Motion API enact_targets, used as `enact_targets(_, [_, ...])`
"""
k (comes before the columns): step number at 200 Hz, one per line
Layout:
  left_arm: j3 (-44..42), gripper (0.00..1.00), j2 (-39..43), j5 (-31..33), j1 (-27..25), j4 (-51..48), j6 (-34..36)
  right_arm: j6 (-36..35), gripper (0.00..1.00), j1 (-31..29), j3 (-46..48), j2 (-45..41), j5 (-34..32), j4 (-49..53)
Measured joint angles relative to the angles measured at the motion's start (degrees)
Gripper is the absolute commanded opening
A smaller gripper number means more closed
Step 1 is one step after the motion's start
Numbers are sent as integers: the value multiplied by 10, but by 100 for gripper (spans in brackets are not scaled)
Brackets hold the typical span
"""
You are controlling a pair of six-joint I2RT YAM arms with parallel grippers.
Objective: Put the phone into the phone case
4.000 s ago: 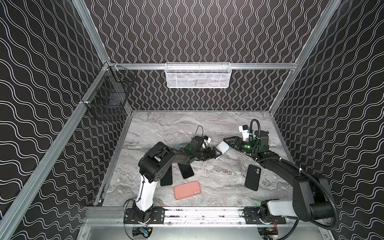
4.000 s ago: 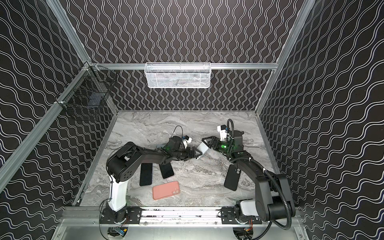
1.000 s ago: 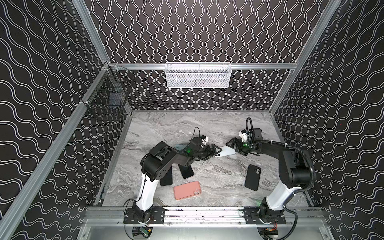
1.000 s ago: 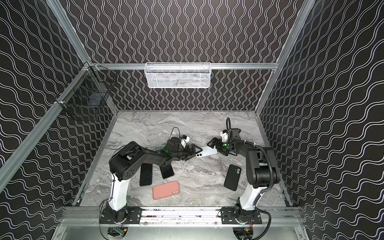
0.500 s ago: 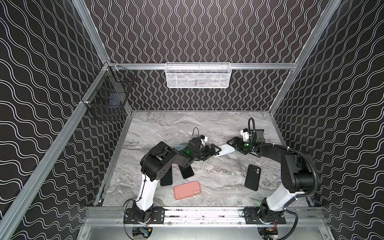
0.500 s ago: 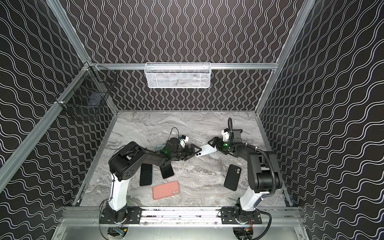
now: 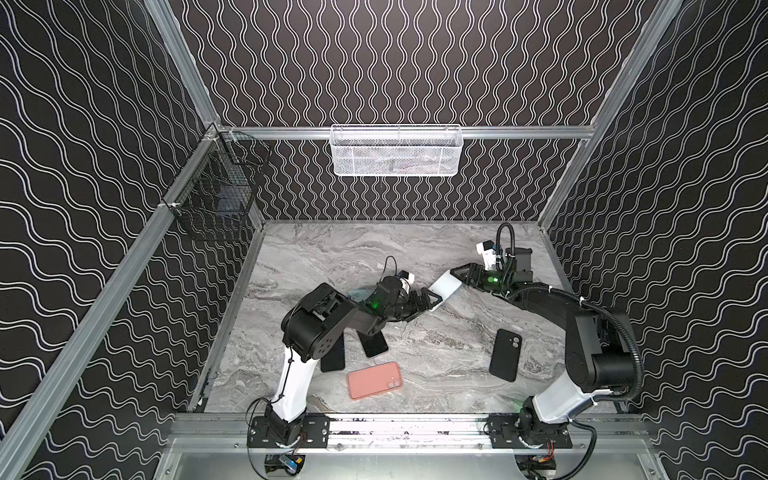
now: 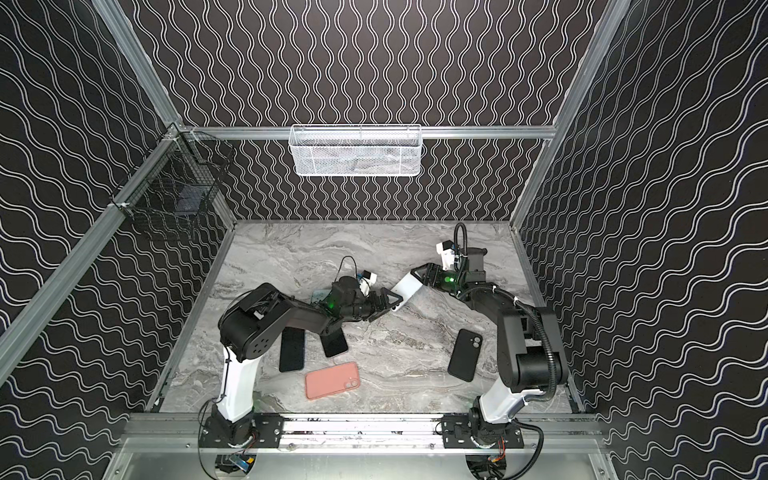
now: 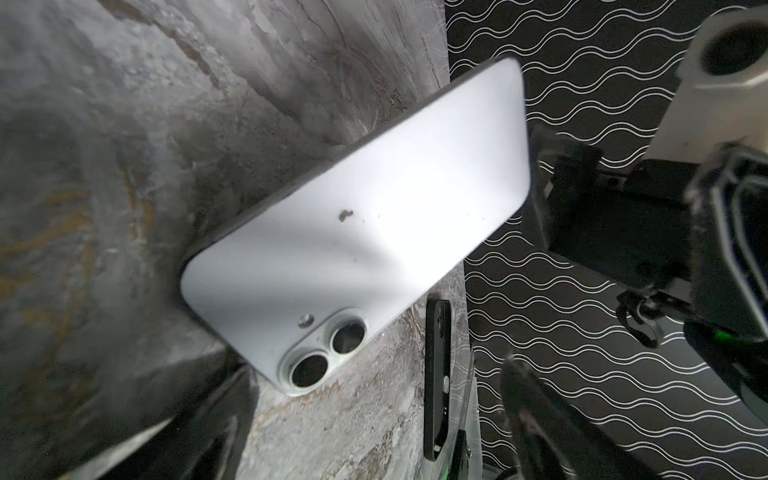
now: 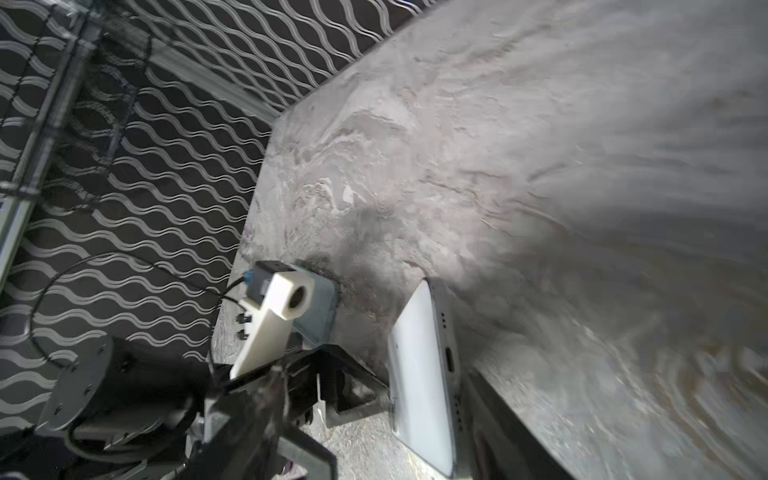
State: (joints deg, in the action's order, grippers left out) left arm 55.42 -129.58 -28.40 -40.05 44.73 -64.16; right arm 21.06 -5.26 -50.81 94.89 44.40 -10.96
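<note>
Centrally, white phone [image 7: 444,286] tilted, pink case [image 7: 374,380] apart

Even overhead light fills both top views, sharp edge to edge, the marbled counter [image 7: 436,345] carrying only faint shadows. In the left wrist view the white phone [image 9: 395,187] blows out to glare against dim, soft-focus surroundings. Motion blur smears the right wrist view's counter.
</note>
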Motion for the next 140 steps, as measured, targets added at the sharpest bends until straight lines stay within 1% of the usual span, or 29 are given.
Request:
enact_targets(12, [-2,97,0,-4,0,3,1,2,63,-4,2,-3,16,-3])
enact_targets(21, [-2,97,-2,-9,-2,13,1,9,63,-16,10,-3,52,31])
enact_targets(27, [-2,97,-2,-8,-3,13,1,12,63,-26,17,-2,70,78])
enact_targets(39, [-6,97,0,-9,-3,16,1,14,65,-30,20,-1,87,129])
enact_targets(47, [-9,97,2,-9,-2,17,1,14,66,-29,20,-6,93,140])
enact_targets(87, [-28,97,16,-18,15,21,0,8,66,-33,24,-24,98,182])
enact_targets(114, [-33,97,17,-19,17,25,0,6,64,-33,16,-17,93,196])
enact_targets(129, [-37,97,19,-19,18,28,0,5,68,-33,-3,-9,77,205])
enact_targets(140, [-38,97,24,-18,19,21,0,4,75,-33,-14,-16,56,212])
